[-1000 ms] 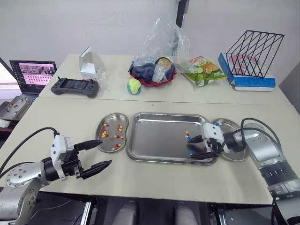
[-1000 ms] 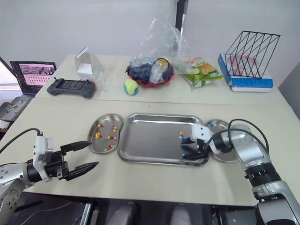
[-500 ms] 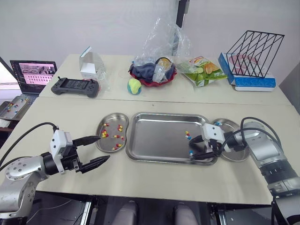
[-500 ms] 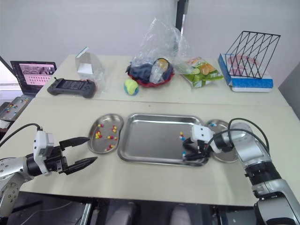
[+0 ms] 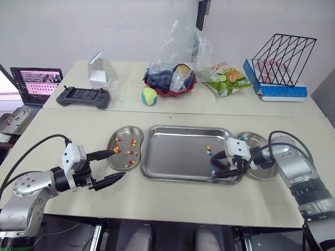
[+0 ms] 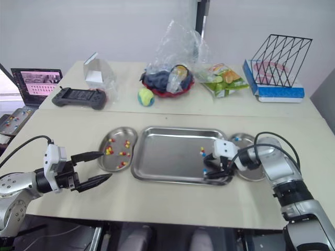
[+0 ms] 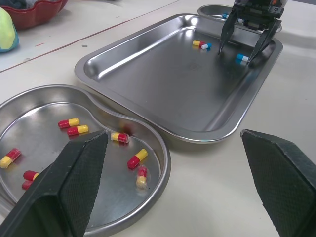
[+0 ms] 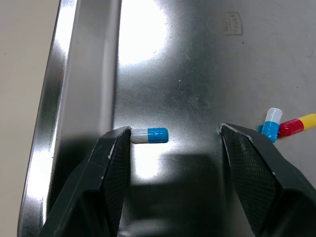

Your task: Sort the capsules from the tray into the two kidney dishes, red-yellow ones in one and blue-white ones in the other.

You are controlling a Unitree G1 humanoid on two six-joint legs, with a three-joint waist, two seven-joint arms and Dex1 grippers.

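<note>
A steel tray [image 5: 178, 151] lies between two kidney dishes. The left dish [image 5: 121, 159] holds several red-yellow capsules [image 7: 74, 122]. The right dish [image 5: 260, 171] has a blue-white capsule at its far rim. My right gripper [image 8: 174, 132] is open, low inside the tray's near right corner. One blue-white capsule [image 8: 149, 134] lies between its fingers, touching one fingertip. A red-yellow capsule [image 8: 298, 124] and a blue-white one [image 8: 271, 121] lie together just beyond. My left gripper [image 5: 118, 164] is open and empty, hovering at the left dish's near edge.
Across the back of the table stand a laptop [image 5: 36, 82], a game controller [image 5: 84, 97], a small box [image 5: 100, 70], a ball [image 5: 149, 96], a red bowl under a plastic bag [image 5: 172, 78], a snack bag [image 5: 226, 78] and a wire rack [image 5: 282, 58].
My left gripper has moved forward and right, up to the left dish's near edge. The right gripper has stayed in the tray corner around the blue-white capsule.
</note>
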